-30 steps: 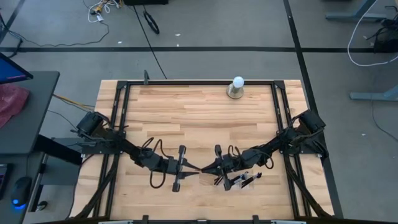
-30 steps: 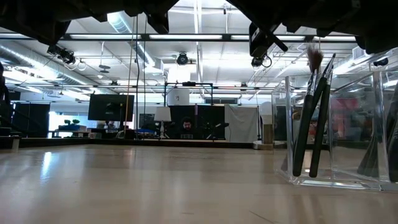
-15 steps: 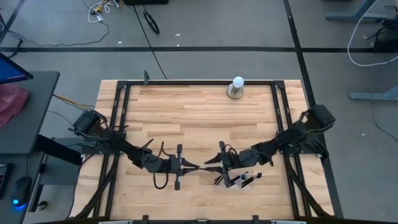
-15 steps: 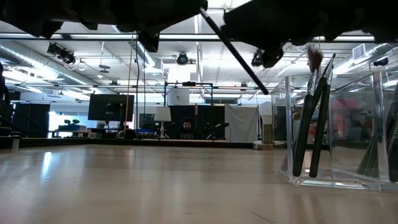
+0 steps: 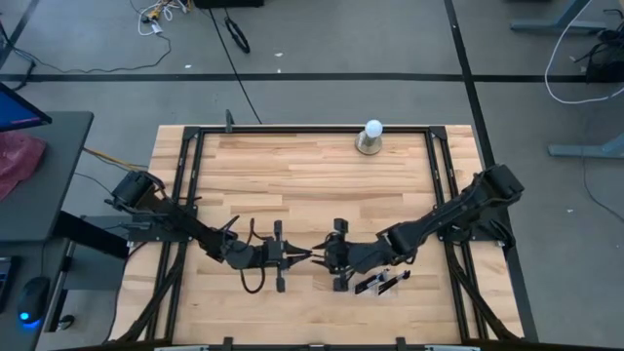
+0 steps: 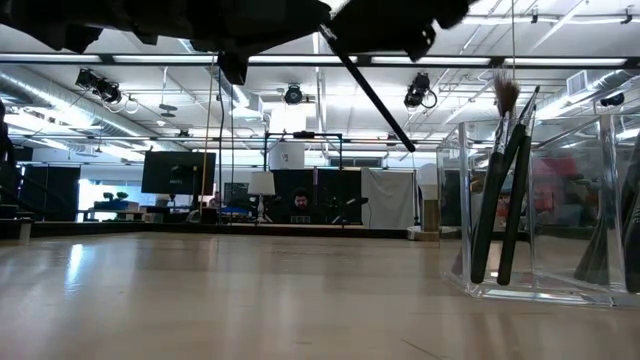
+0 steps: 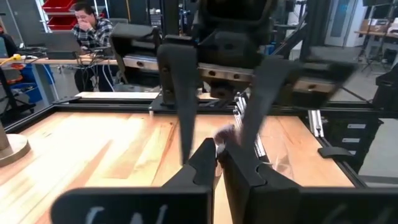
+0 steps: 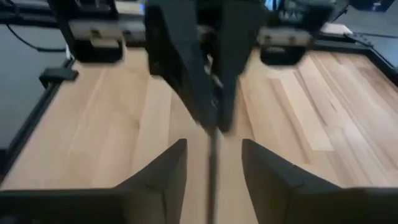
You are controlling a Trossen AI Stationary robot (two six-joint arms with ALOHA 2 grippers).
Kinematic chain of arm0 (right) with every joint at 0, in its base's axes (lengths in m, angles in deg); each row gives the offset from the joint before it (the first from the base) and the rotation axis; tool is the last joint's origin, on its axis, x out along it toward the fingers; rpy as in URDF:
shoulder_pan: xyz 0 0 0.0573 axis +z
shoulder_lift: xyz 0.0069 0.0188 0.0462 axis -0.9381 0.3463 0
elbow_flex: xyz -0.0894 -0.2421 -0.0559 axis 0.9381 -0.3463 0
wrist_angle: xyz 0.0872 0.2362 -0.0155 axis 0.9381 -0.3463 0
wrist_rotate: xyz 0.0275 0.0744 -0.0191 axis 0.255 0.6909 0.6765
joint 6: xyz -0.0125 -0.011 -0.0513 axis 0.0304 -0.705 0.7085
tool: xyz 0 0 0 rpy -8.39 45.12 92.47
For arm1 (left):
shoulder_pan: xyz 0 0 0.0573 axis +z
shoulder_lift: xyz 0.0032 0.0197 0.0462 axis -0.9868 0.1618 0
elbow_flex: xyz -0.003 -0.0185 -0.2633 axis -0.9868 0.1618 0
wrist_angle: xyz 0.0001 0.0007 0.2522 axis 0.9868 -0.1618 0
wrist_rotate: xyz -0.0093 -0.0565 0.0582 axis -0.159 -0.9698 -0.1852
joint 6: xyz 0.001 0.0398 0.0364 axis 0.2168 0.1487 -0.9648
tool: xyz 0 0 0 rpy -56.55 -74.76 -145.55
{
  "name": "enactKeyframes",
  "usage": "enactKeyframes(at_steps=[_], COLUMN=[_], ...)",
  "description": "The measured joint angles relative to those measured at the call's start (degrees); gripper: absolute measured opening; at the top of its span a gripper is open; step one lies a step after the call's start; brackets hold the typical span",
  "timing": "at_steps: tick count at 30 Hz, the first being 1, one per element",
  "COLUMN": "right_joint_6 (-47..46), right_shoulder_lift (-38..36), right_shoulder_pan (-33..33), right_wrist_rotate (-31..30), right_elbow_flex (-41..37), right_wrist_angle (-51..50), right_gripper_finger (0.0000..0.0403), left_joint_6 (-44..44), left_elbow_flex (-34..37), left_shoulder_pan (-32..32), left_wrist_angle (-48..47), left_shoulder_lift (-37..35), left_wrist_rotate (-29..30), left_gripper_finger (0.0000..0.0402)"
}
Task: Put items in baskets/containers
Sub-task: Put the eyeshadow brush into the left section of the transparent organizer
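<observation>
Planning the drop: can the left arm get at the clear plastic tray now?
Probably not directly: the right tool, open, and its forearm lie between the left tool, shut on a slim dark makeup brush, and the clear plastic tray.

— Any writing, label or number you can read anywhere here?
— None. Pale marks show on the dark plate at the near edge of the left wrist view [image 7: 118,214], but they are too blurred to make out as letters.

Bright ceiling strip lights [image 6: 330,58] glare above silhouetted arms; both wrist views show motion blur.
</observation>
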Motion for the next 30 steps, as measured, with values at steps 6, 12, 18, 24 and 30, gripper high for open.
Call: enactKeyframes(at_steps=[6,12,18,24,30], right_joint_6=[0.66,-1.46,-4.57,-6.16,-6.67], right_shoulder_lift=[3.82,4.61,4.62,4.17,0.20], right_shoulder_pan=[0.12,0.45,3.45,9.95,20.49], right_wrist_rotate=[-0.12,-0.87,-12.90,-32.79,-55.58], right_elbow_flex=[3.05,3.09,1.99,0.14,0.10], right_wrist_angle=[0.66,3.09,6.13,11.74,12.51], right_gripper_finger=[0.0113,0.0019,0.0015,0.0011,0.0010], left_joint_6=[0.00,-0.23,-4.52,-6.82,-6.34], left_elbow_flex=[0.00,0.00,-0.04,-0.05,-0.04], left_shoulder_pan=[-0.01,-0.11,-0.11,-1.96,-4.39], left_wrist_angle=[0.01,-0.02,2.91,0.92,-4.27], left_shoulder_lift=[0.00,-0.02,-0.30,-4.43,-6.36], left_wrist_rotate=[0.07,-0.04,0.31,0.19,1.06], left_gripper_finger=[0.0016,0.0025,0.0066,0.0159,0.0216])
